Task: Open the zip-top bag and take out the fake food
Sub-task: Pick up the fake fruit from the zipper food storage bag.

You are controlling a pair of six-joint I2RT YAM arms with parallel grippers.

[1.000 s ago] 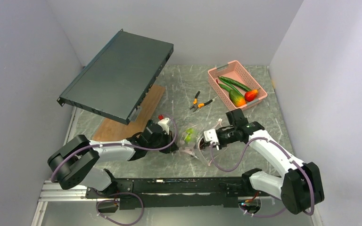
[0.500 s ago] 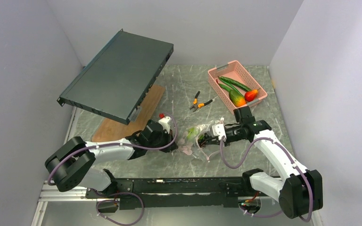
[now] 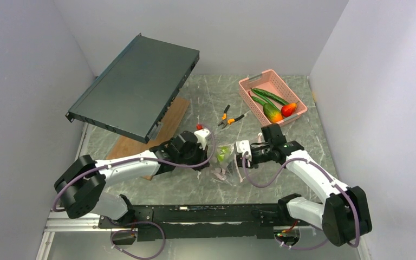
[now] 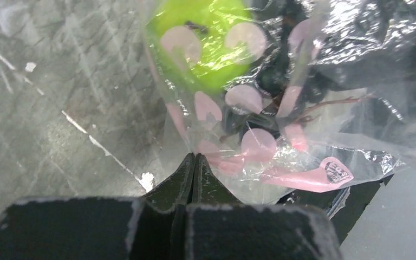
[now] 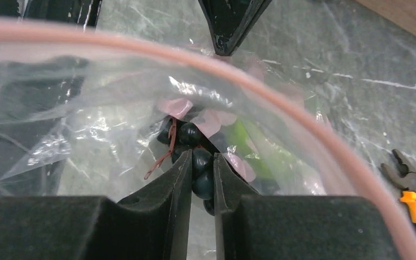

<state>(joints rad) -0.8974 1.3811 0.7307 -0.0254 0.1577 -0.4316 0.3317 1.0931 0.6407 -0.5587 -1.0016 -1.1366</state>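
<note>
The zip-top bag (image 3: 221, 160) is clear with pink dots and lies between the two grippers. My left gripper (image 4: 195, 157) is shut on the bag's thin edge (image 4: 216, 162), opposite its mouth. A green apple (image 4: 206, 38) and a dark grape bunch (image 4: 271, 81) show through the plastic. My right gripper (image 5: 201, 169) reaches in through the mouth, under the pink zip strip (image 5: 260, 76), shut on the dark grape bunch (image 5: 200, 162). From above, the left gripper (image 3: 208, 158) and the right gripper (image 3: 233, 157) face each other across the bag.
A pink basket (image 3: 257, 76) at the back right holds green cucumbers (image 3: 271, 96), a mango (image 3: 272, 114) and a red piece (image 3: 288, 109). Orange-handled pliers (image 3: 230, 118) lie behind the bag. A dark flat panel (image 3: 135, 89) tilts over a wooden board (image 3: 165, 122) at the left.
The left gripper has shifted back and to the right with the bag's edge. The right wrist swung out and came back in toward the bag, which now stands more bunched between them.
</note>
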